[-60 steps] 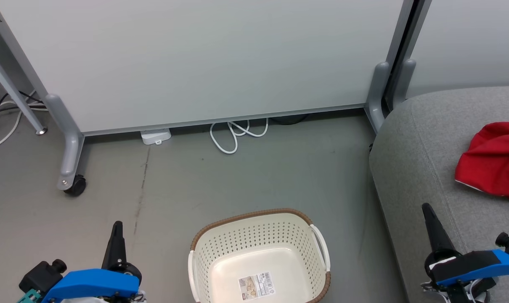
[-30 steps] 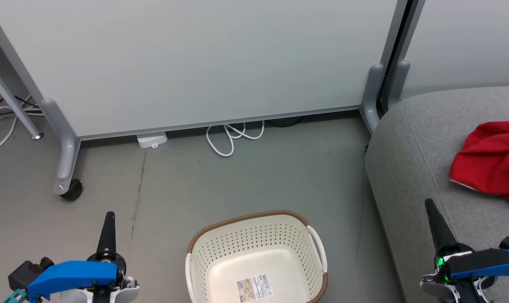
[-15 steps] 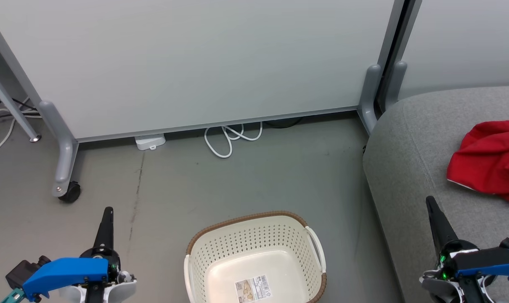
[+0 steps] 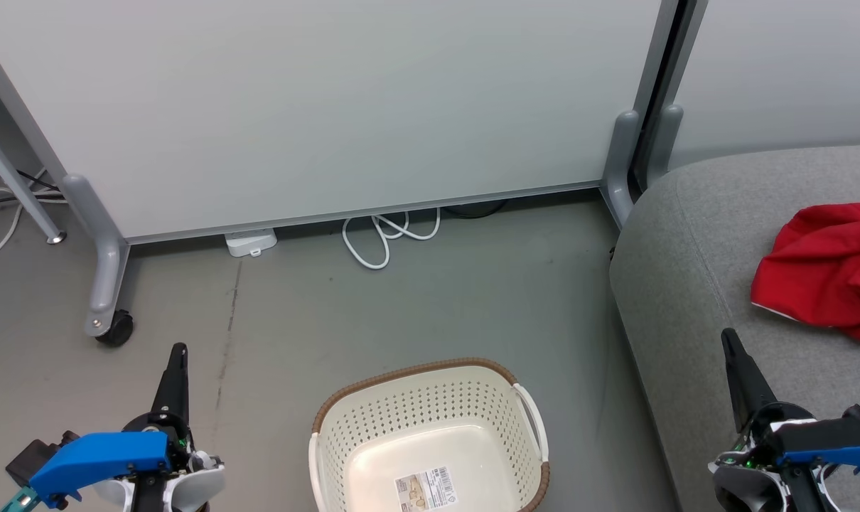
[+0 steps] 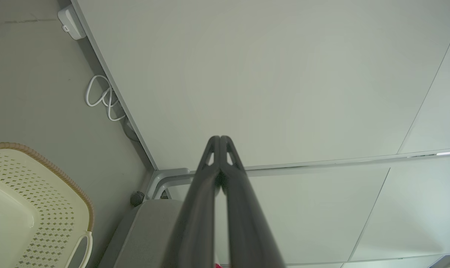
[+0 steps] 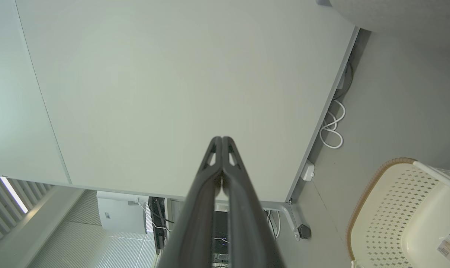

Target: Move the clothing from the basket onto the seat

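Observation:
The cream perforated basket [image 4: 430,427] with a brown rim stands on the floor at the bottom centre; inside it only a barcode sticker shows on its bottom. It also appears in the left wrist view [image 5: 31,208] and the right wrist view [image 6: 396,208]. Red clothing [image 4: 824,270] lies crumpled on the grey seat [image 4: 693,249] at the right. My left gripper [image 4: 179,350] is shut and holds nothing, low at the left over the floor. Over the seat's front edge, my right gripper [image 4: 726,336] is shut and holds nothing. Both wrist views show the fingertips [image 5: 220,138] [image 6: 222,139] pressed together.
A white wheeled partition [image 4: 330,107] stands behind the basket, with a caster [image 4: 114,331] at the left. A coiled white cable [image 4: 387,238] and a small white box [image 4: 251,242] lie at its foot. More cables [image 4: 3,206] lie at the far left.
The head camera has shifted, so the whole scene slid slightly left and down. Both grippers stay shut and low; the left one has turned a little more upright.

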Tool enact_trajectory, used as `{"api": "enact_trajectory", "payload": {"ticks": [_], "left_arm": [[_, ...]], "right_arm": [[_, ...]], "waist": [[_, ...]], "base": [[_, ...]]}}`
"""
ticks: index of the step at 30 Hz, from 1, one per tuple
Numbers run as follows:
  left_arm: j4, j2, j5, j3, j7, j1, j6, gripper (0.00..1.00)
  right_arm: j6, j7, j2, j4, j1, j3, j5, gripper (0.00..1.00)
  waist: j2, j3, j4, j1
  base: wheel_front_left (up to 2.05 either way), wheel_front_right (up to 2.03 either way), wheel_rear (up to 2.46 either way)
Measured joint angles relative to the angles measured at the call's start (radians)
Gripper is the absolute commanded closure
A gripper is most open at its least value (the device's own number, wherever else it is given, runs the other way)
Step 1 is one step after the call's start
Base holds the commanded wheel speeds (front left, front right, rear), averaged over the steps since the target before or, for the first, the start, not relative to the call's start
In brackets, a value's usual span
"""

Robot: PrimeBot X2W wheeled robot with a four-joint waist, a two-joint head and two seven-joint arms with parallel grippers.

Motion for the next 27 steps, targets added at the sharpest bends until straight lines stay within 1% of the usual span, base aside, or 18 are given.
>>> {"api": "enact_trajectory", "payload": {"ticks": [19, 27], "left_arm": [[-0.011, -0.003, -0.114, 0.023, 0.035, -0.012, 0.000, 1.00], [-0.011, -0.003, -0.117, 0.024, 0.036, -0.014, 0.000, 1.00]], "right_arm": [[0.000, 0.009, 0.000, 0.006, -0.005, -0.001, 0.126, 1.00], [0.000, 0.009, 0.000, 0.007, -0.005, -0.001, 0.129, 1.00]], "waist": [[0.0000, -0.005, -0.009, 0.0000], [0.0000, -0.005, -0.009, 0.0000]], "base": [[0.00, 0.00, 0.00], [0.00, 0.00, 0.00]]}}
